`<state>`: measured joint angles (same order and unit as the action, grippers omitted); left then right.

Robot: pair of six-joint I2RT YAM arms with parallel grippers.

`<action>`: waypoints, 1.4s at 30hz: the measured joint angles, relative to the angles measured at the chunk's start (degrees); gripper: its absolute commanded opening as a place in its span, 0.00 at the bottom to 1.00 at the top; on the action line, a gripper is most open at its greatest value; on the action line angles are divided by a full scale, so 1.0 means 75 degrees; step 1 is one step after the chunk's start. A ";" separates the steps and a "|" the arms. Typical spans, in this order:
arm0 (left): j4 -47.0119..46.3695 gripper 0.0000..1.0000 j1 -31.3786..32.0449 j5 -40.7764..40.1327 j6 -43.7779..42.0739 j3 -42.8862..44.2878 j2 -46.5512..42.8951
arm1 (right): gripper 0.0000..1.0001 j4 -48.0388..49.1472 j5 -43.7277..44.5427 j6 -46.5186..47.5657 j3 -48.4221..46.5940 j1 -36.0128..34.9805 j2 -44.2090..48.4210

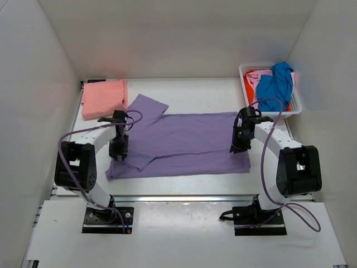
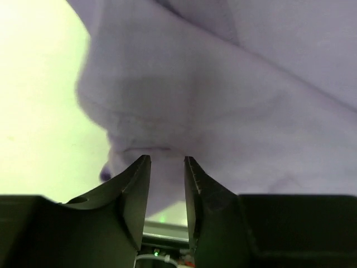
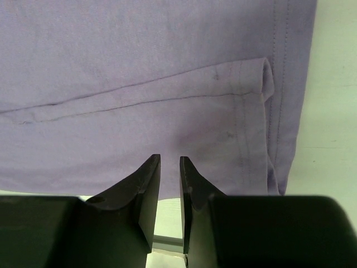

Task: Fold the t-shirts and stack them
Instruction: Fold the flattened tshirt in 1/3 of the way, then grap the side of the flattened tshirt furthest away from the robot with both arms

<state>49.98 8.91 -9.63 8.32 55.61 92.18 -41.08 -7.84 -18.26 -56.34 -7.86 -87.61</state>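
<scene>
**Grippers.** Left gripper (image 2: 167,158): jaws partly apart, nothing between them. The lavender-purple soft cloth short-sleeved t-shirt (image 2: 223,100) lies bunched just ahead of the fingertips. Right gripper (image 3: 170,158): jaws narrow, nothing visible between them. The shirt's doubled hem lies flat just ahead of the tips.

**Hazards.**
- Closing from either position would probably miss the cloth or catch only one layer, which would open the fold.
- Unequal arm travel would skew the fold.
- Dragging the cloth could disturb the folded salmon-pink cloth t-shirt (image 1: 103,97) beyond the left gripper.
</scene>
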 measured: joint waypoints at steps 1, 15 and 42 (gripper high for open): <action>0.0213 0.45 -0.0047 0.0131 -0.0017 0.0254 -0.0082 | 0.20 -0.0003 0.0009 0.0000 0.0000 -0.0012 0.0000; -0.0560 0.51 -0.0160 0.1571 -0.0099 0.5945 0.2460 | 0.49 0.0793 0.0146 0.0087 -0.0259 -0.0507 0.0647; 0.0117 0.67 -0.0423 0.1244 0.0163 1.1001 0.7603 | 0.65 0.2241 0.0437 -0.0038 -0.0029 -0.0935 0.0245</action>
<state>50.85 5.74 -0.30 9.54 138.12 149.21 -24.27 -4.56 -18.55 -56.55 -14.87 -85.78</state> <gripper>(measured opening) 0.658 0.651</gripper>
